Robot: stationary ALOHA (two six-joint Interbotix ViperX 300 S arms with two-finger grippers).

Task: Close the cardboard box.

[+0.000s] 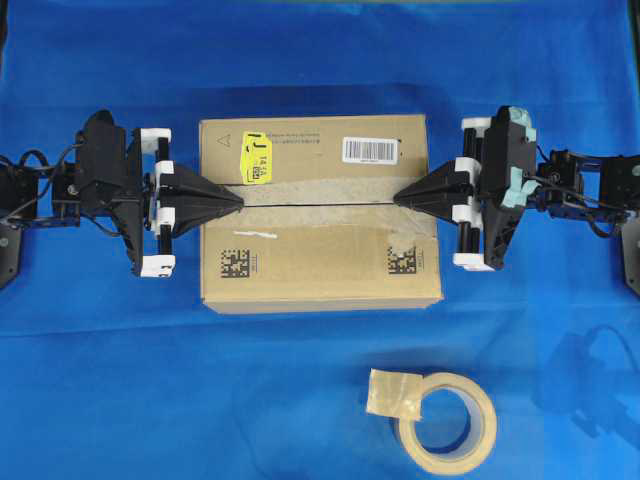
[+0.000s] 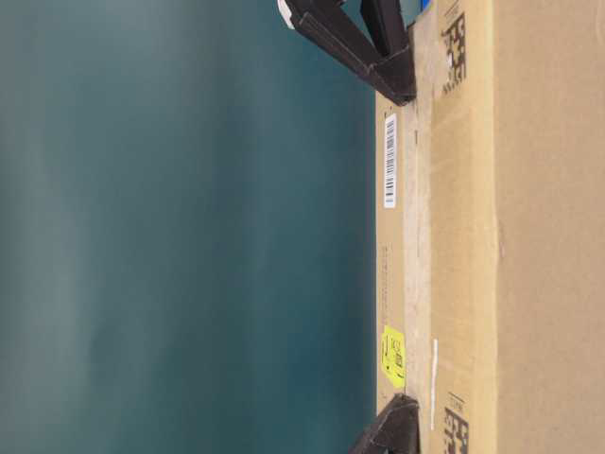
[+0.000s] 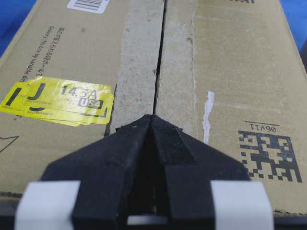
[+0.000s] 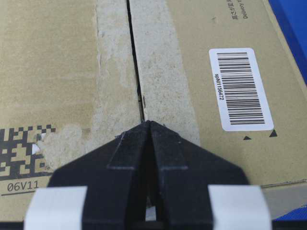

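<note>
From overhead, one cardboard box (image 1: 320, 215) sits mid-bench (image 1: 300, 400), two top flaps down with a thin seam between them. Two tools meet that seam — the left tool (image 1: 238, 199) at the box's left edge, the right tool (image 1: 400, 197) at its right, both pinched together, holding nothing. One tape roll (image 1: 447, 421) lies near the front; blue cloth lies bare on every side. Table level shows both tips on the top. Each wrist view shows tips together over the seam.

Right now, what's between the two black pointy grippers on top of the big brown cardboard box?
Overhead: between left gripper and right gripper runs the cardboard box's dark centre seam, bordered by old tape residue.
</note>
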